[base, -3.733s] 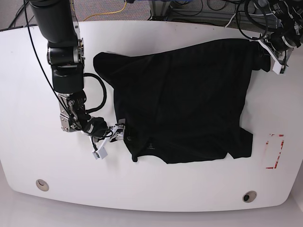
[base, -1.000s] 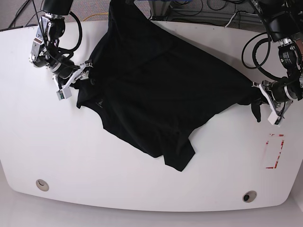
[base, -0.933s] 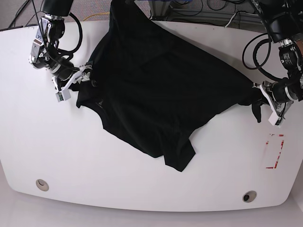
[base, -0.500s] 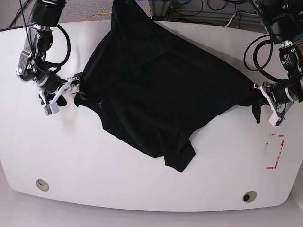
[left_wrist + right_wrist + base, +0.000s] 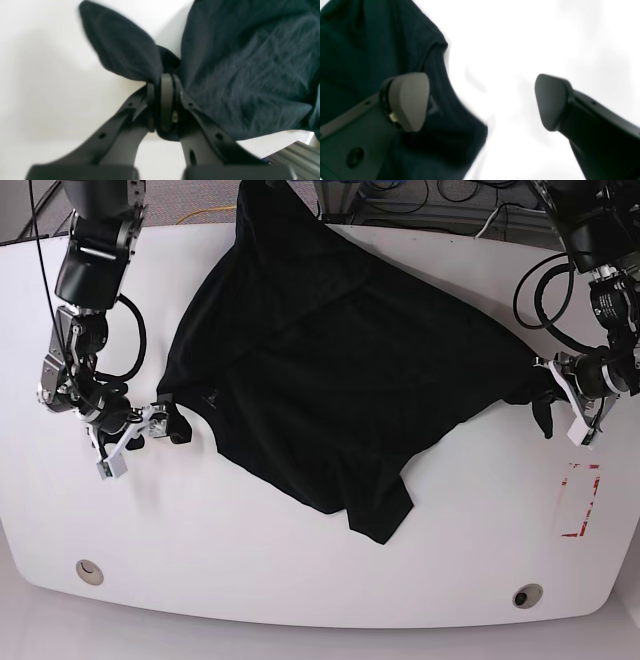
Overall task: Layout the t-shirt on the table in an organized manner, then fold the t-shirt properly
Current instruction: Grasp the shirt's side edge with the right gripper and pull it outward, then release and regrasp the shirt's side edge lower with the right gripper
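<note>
The left gripper (image 5: 556, 390) is seen at the right of the base view, its jaws pressed tight together on a bunched corner of the t-shirt (image 5: 330, 370), with the forearm reaching down from the upper right corner and cables looped above the wrist. In the left wrist view the left gripper (image 5: 163, 82) is shown with black cloth pinched between its two pads. The right gripper (image 5: 135, 442) is held low at the left of the base view, and in the right wrist view its fingers (image 5: 408, 100) are spread wide apart with nothing caught between them.
</note>
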